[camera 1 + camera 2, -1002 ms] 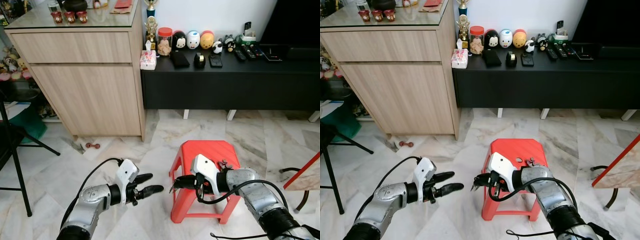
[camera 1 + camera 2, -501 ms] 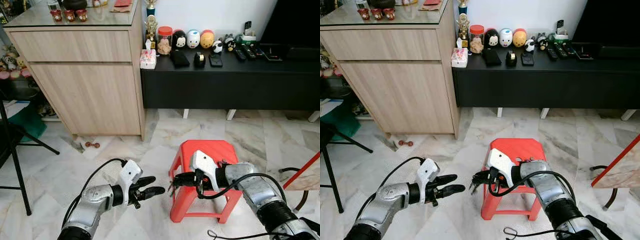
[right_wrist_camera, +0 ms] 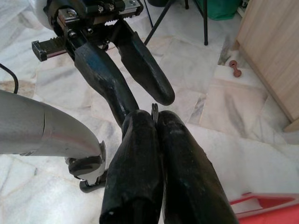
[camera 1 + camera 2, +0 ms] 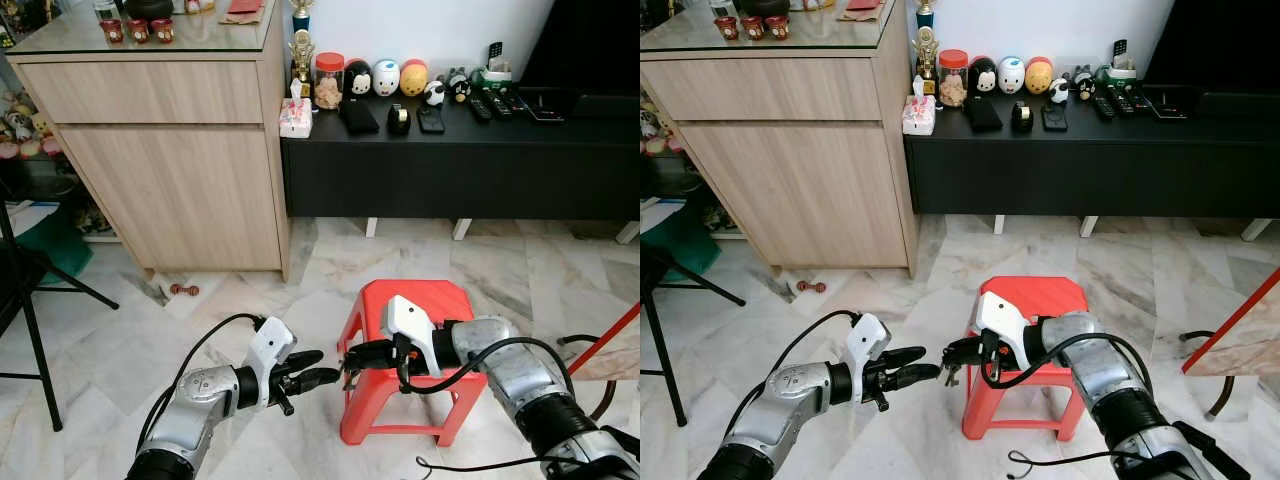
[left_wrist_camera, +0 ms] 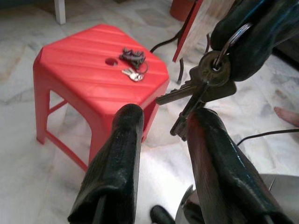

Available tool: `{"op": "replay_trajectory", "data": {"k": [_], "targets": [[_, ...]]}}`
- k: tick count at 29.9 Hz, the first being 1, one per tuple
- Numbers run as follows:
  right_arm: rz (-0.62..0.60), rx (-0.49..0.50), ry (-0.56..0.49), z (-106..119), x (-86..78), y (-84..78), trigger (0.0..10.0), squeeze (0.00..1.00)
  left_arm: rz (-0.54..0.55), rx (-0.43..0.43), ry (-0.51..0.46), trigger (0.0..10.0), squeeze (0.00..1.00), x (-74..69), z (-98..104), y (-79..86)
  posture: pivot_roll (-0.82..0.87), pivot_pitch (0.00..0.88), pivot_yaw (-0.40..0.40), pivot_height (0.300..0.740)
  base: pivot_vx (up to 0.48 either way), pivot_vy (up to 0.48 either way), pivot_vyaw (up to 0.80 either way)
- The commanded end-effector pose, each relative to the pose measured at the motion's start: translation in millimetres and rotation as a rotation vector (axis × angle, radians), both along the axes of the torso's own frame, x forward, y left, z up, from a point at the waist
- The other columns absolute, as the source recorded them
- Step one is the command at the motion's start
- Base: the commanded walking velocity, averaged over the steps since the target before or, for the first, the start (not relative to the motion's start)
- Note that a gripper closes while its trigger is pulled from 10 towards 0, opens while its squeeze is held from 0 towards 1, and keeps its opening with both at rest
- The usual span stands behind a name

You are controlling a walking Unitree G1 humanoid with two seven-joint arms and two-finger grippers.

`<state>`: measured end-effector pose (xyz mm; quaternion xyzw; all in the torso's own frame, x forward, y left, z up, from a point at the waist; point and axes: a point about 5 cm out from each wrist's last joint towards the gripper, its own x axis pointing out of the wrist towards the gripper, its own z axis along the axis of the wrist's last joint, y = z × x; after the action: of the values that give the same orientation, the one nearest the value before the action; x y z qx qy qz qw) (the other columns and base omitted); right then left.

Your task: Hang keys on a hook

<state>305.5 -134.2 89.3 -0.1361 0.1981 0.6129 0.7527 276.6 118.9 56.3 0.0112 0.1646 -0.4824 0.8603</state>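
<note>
Keys [image 5: 198, 91] hang from right hand [image 4: 348, 357], just beyond left hand [image 5: 163, 140] fingertips.

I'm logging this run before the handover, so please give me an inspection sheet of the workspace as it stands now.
Surface: red stool on a marble floor.
Job's things: bunch of keys hanging by its ring from the right gripper; second key set lying on the stool top. Hook: nothing seen.
Clutter: small dumbbell-shaped object on the floor by the wooden cabinet.
Grippers: right gripper shut on the key ring; left gripper open, its fingertips just short of the dangling keys.
Cables: black cables looping along both arms.
Surroundings: black console carrying figurines and remotes.
</note>
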Motion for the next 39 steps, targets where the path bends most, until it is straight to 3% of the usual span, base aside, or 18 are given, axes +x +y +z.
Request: {"op": "replay_trajectory", "data": {"k": [1, 2, 3, 4, 5, 6, 9, 10, 19, 28, 30, 31, 32, 39], "targets": [[0.005, 0.015, -0.032, 10, 3.4, -2.9, 10.0, 0.0, -0.004, -0.027, -0.006, 10.0, 0.0, 0.8, 6, 0.0, 0.1, 0.065, -0.048, 0.74, 0.0, 0.0, 0.0], [0.005, 0.015, -0.032, 10, 3.4, -2.9, 10.0, 0.0, -0.004, -0.027, -0.006, 10.0, 0.0, 0.8, 6, 0.0, 0.1, 0.065, -0.048, 0.74, 0.0, 0.0, 0.0], [0.007, 0.015, -0.038, 11, 3.8, -4.4, 10.0, 0.0, -0.01, -0.037, -0.012, 10.0, 0.4, 0.6, 9, -0.6, 0.1, 0.065, -0.049, 0.74, 0.0, 0.0, 0.0], [0.007, 0.014, -0.043, 13, 4.4, -5.4, 10.0, 0.0, -0.012, -0.036, -0.016, 10.0, 0.47, 0.7, 10, -0.5, 0.1, 0.064, -0.048, 0.74, 0.0, 0.0, 0.0], [0.007, 0.014, -0.043, 13, 4.4, -5.4, 10.0, 0.0, -0.012, -0.036, -0.016, 10.0, 0.47, 0.7, 10, -0.5, 0.1, 0.064, -0.048, 0.74, 0.0, 0.0, 0.0], [0.007, 0.014, -0.046, 13, 4.7, -5.6, 10.0, 0.0, -0.02, -0.034, -0.014, 10.0, 1.0, 0.2, 9, -0.8, 0.1, 0.064, -0.048, 0.74, 0.0, 0.0, 0.0], [0.016, 0.02, -0.056, 18, 5.7, -5.3, 10.0, 0.0, -0.016, -0.013, -0.025, 10.0, 1.0, 0.7, 9, -0.9, 0.1, 0.064, -0.048, 0.74, 0.0, 0.0, 0.0], [0.017, 0.022, -0.057, 18, 5.9, -5.1, 10.0, 0.0, -0.013, -0.004, -0.034, 10.0, 0.0, 1.2, 9, -0.8, 0.1, 0.064, -0.048, 0.74, 0.0, 0.0, 0.0], [0.039, 0.107, -0.062, 29, 5.7, 2.7, 10.0, 0.0, -0.027, -0.016, 0.001, 10.0, 0.0, -0.2, 8, -6.6, 0.1, 0.065, -0.05, 0.74, 0.0, 0.0, 0.0], [0.061, 0.108, -0.057, 29, 3.0, 4.9, 10.0, 0.0, -0.006, -0.025, -0.018, 10.0, 0.0, 4.8, 12, -9.3, 0.1, 0.065, -0.052, 0.74, 0.0, 0.0, 0.0], [0.062, 0.109, -0.054, 29, 2.0, 4.0, 10.0, 0.0, -0.004, -0.025, -0.018, 9.5, 0.0, 5.2, 13, -8.8, 0.1, 0.065, -0.053, 0.74, 0.0, 0.0, 0.0], [0.062, 0.107, -0.054, 28, 1.8, 3.9, 10.0, 0.0, -0.004, -0.022, -0.019, 4.1, 0.0, 5.2, 13, -8.6, 0.1, 0.065, -0.053, 0.74, 0.0, 0.0, 0.0], [0.063, 0.105, -0.054, 28, 1.5, 3.6, 10.0, 0.0, -0.007, -0.02, -0.015, 0.0, 0.0, 5.0, 13, -8.5, 0.1, 0.066, -0.053, 0.74, 0.0, 0.0, 0.0], [0.06, 0.098, -0.05, 26, 0.7, 2.8, 10.0, 0.0, -0.015, -0.017, -0.016, 0.0, 0.0, 3.7, 12, -8.3, 0.1, 0.066, -0.054, 0.74, 0.0, 0.0, 0.0]]}}
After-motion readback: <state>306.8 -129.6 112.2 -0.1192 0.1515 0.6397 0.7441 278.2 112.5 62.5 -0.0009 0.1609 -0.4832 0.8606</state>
